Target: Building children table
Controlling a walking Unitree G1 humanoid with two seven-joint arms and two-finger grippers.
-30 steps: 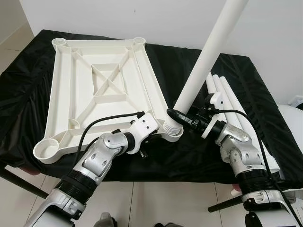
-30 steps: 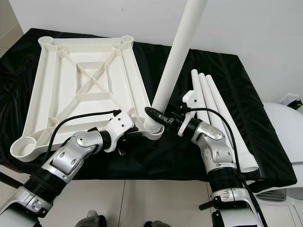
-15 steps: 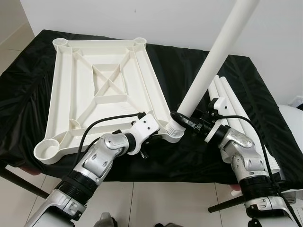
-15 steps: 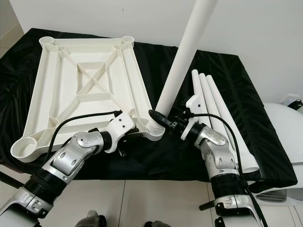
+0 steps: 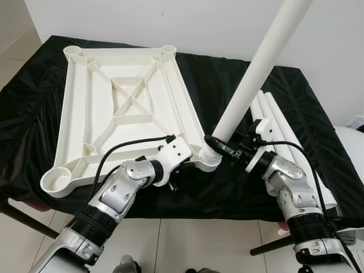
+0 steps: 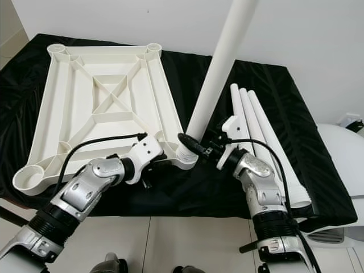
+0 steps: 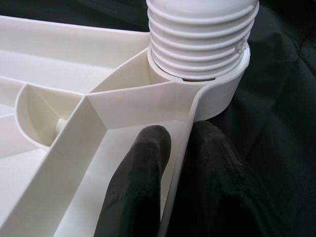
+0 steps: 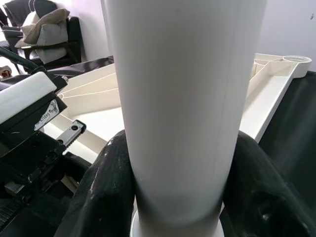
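The white table top [image 5: 125, 108] lies upside down on the black-covered table. A long white leg [image 5: 256, 74] stands tilted in its front right corner socket [image 5: 209, 162]. My right gripper [image 5: 220, 144] is shut on the leg just above the socket, and the black fingers [image 8: 106, 192] wrap both sides of the tube. My left gripper [image 7: 180, 136] is shut on the table top's rim beside the socket, one finger [image 7: 140, 168] inside the rim and one outside. The leg's threaded end [image 7: 202, 39] sits in the socket's ring.
Three spare white legs [image 6: 250, 119] lie side by side on the cloth to the right of the standing leg. The table's front edge [image 5: 170, 213] is just under my arms, above a tiled floor. A white wall is behind, and a white rounded object [image 5: 352, 142] is at far right.
The standing leg's top has swung to the right and my right wrist has shifted slightly right with it. My left gripper has kept its hold on the rim.
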